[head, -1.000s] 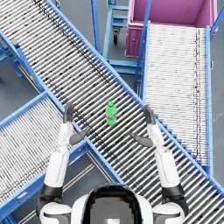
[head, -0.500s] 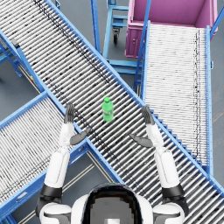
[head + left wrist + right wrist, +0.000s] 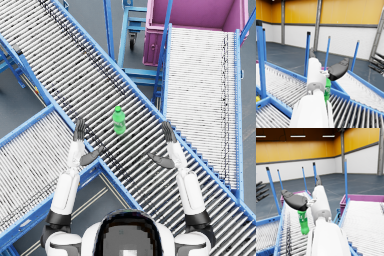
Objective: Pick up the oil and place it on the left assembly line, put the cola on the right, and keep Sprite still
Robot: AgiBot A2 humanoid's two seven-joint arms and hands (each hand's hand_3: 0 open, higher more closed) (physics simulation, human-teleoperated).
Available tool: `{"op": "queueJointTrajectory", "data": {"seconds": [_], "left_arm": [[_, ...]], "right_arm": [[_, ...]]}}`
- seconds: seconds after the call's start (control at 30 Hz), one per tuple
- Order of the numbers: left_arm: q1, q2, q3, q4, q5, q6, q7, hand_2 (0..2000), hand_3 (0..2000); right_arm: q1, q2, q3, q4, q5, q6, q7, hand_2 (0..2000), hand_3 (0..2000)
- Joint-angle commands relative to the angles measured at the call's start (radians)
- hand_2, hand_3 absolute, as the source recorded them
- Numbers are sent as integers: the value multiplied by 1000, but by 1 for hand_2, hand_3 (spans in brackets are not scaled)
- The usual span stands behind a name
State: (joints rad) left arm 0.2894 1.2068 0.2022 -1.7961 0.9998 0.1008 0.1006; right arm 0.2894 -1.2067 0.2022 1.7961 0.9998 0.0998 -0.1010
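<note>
Head view: robot hands (image 3: 80, 143) (image 3: 169, 147) open, empty; Sprite (image 3: 119, 120) between.

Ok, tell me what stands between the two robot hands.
In the head view, only the green Sprite bottle, upright on the conveyor rollers, slightly beyond the left robot hand and right robot hand. Neither touches it.

Pink bin (image 3: 200, 15) at top rt; blue frame cart (image 3: 125, 35), prob. wheeled, just left of it.

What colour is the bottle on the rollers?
Green. The bottle shows best in the head view.
</note>
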Motion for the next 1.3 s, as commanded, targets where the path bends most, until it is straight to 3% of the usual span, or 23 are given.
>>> {"op": "queueJointTrajectory", "data": {"seconds": [0.03,1.3], "left_arm": [[0,0,0,0,0,0,0,0,0],[0,0,0,0,0,0,0,0,0]], "right_arm": [[0,0,0,0,0,0,0,0,0],[0,0,0,0,0,0,0,0,0]]}}
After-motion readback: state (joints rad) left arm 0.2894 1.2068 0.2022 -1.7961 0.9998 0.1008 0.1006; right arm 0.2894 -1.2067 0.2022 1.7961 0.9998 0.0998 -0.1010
